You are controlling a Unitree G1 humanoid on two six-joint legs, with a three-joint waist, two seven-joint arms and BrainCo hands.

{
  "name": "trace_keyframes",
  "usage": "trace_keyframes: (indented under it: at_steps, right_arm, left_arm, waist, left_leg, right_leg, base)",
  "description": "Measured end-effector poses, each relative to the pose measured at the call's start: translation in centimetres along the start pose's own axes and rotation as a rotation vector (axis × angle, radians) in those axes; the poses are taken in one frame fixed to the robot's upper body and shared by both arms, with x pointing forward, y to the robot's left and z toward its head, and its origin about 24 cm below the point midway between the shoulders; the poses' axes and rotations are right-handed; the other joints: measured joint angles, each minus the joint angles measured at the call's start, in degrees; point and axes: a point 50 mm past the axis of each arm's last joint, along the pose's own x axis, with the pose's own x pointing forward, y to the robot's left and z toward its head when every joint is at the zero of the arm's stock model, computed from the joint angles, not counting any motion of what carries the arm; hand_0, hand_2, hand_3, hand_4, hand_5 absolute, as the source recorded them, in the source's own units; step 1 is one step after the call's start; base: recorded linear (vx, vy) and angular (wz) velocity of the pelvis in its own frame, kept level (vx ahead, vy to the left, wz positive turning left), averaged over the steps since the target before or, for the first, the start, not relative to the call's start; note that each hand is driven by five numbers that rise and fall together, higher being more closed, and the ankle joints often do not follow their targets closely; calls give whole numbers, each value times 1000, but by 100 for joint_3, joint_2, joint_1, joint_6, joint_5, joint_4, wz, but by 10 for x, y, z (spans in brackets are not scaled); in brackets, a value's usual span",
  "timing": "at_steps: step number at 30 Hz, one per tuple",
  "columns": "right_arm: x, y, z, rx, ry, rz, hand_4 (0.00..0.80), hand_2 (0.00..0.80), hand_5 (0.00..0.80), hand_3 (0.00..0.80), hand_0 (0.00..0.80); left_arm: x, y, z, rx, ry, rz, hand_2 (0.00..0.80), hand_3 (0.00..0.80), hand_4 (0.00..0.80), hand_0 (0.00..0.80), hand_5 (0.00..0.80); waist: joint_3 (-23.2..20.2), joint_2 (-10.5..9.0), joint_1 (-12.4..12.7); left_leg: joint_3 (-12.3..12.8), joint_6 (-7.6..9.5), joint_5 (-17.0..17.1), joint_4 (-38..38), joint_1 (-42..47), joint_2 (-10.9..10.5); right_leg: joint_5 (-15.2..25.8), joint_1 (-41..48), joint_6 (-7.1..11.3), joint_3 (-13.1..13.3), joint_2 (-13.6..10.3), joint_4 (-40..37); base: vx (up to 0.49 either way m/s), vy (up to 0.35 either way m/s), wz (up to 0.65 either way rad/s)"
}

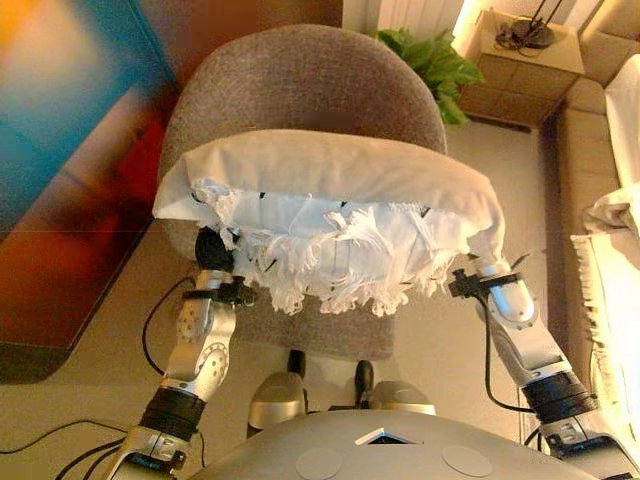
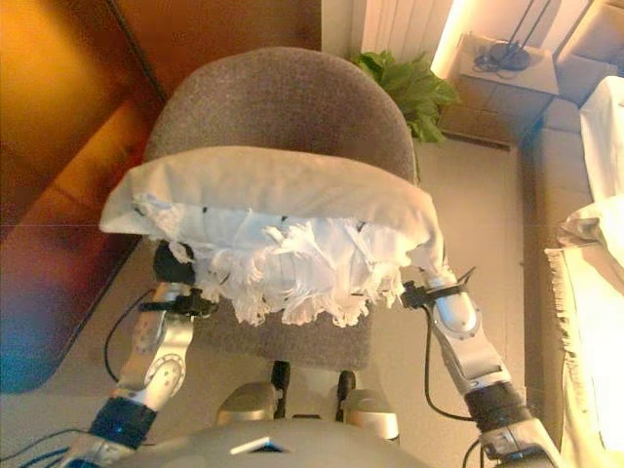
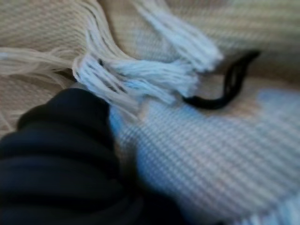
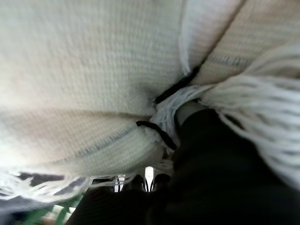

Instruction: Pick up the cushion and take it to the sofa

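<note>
Cushion (image 1: 330, 205), cream with white fringe along its near face, held between our two arms above the seat of a grey upholstered chair (image 1: 300, 85); whether its far edge touches the chair back we cannot tell. Our left hand (image 1: 212, 250) meets the cushion's left underside and our right hand (image 1: 487, 262) its right end. In both head views the fingers are buried in fabric, and each wrist view shows only the dark ribbed cover against woven cloth and tassels, so we cannot tell whether either hand is spread, pressed or curled.

Risks, as we judge them: the cushion is soft and wide, supported only at its two ends, so it may sag in the middle or roll forward out of the hold if the arms drift apart. Loose fringe (image 1: 340, 265) could catch on the fingers and drag at release. Moving in toward the chair seat, the cushion's far edge could brush the chair back.

Surroundings: pale floor (image 1: 420, 340) beneath the chair; the sofa (image 1: 600, 150) lies along our right, draped with a light fringed throw (image 1: 610, 270). A green potted plant (image 1: 430, 55) and a small wooden side table (image 1: 525, 60) stand beyond the chair; a dark reddish panel (image 1: 80, 250) lies to our left.
</note>
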Motion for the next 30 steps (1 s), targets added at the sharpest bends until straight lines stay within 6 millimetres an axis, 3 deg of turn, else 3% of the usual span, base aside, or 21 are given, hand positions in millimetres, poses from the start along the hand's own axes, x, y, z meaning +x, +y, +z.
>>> trace_keyframes:
  at_steps: [6, 12, 20, 30]
  right_arm:
    - [11, 10, -31, 29, 137, 7, 800, 800, 800, 800, 800]
    - [42, 12, -39, -2, 205, -39, 800, 800, 800, 800, 800]
    - [113, 1, -13, -61, 221, -134, 800, 800, 800, 800, 800]
    - [149, -17, 9, 9, 295, -184, 800, 800, 800, 800, 800]
  left_arm:
    - [3, 12, -29, 55, 136, 97, 800, 800, 800, 800, 800]
    - [27, 10, -42, 133, 196, 160, 800, 800, 800, 800, 800]
    - [97, -5, -16, 242, 135, 171, 800, 800, 800, 800, 800]
    - [149, -26, 17, 332, 130, 204, 800, 800, 800, 800, 800]
  waist:
    - [-5, -9, 12]
    - [-9, -18, 157]
    - [48, -43, 141]
    - [748, -168, 102]
  left_leg:
    - [-56, 54, 23, -23, 62, -75]
    - [-81, 41, 23, -28, 34, -63]
    - [-152, 80, 341, -22, -785, -71]
    - [-171, 72, 428, -21, -1215, -60]
  right_leg:
    - [-36, 97, 30, -149, -69, -1]
    - [-34, 86, 29, -180, -56, -8]
    - [222, -696, 38, -231, -55, 3]
    - [342, -1129, 25, -235, -39, 5]
  base:
    - [104, 39, 9]
    - [33, 12, 3]
    - [-129, 9, 5]
    - [-16, -1, 0]
